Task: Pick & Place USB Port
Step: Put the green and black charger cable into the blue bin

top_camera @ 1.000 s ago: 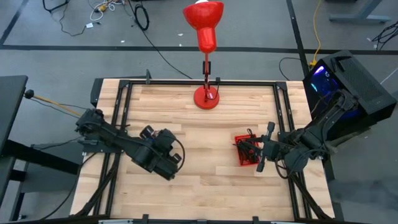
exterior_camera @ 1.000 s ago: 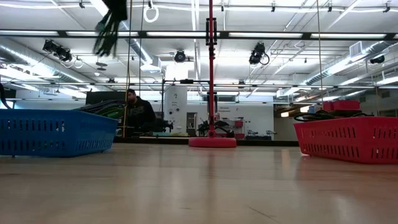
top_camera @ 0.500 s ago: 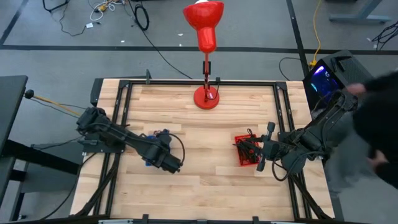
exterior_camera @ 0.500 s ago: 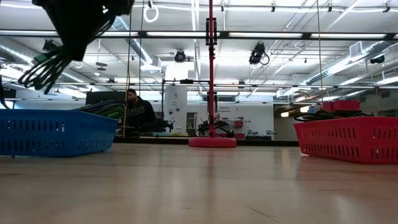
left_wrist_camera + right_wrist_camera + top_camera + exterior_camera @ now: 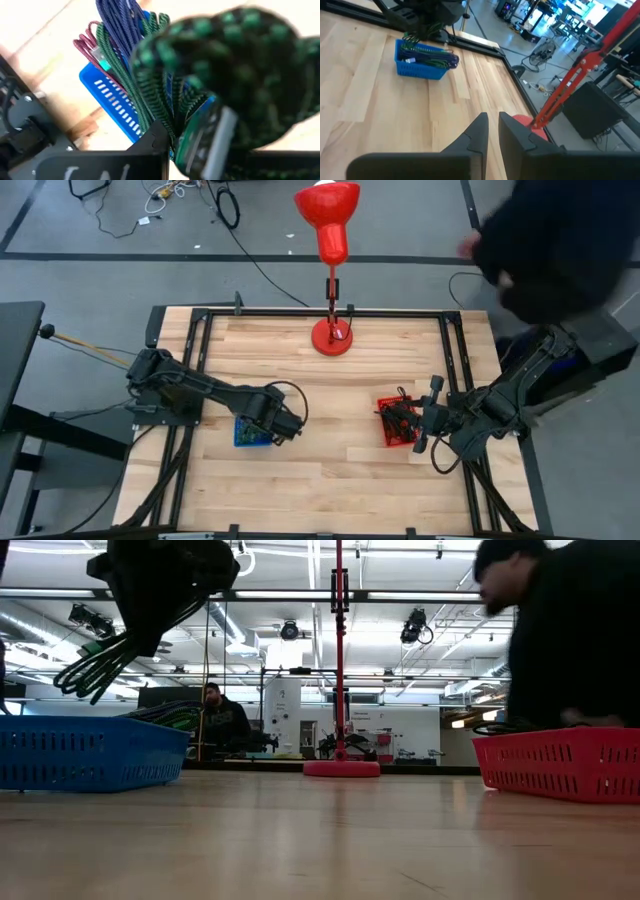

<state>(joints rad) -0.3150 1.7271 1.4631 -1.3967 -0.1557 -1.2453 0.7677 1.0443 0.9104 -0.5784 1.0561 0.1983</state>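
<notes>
At left of centre in the high view, a green cable [image 5: 165, 95] is held by the left gripper [image 5: 285, 423] above the blue basket [image 5: 243, 436]. The placing step is judged underway; lowering and release are called for. The right gripper [image 5: 491, 131], nearly closed and empty, waits at the red basket [image 5: 395, 423].

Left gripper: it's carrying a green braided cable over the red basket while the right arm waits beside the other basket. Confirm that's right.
Not quite. The left gripper holds the green braided cable over the blue basket, not the red one, as the high view shows. The right gripper does wait, but at the red basket.
</notes>
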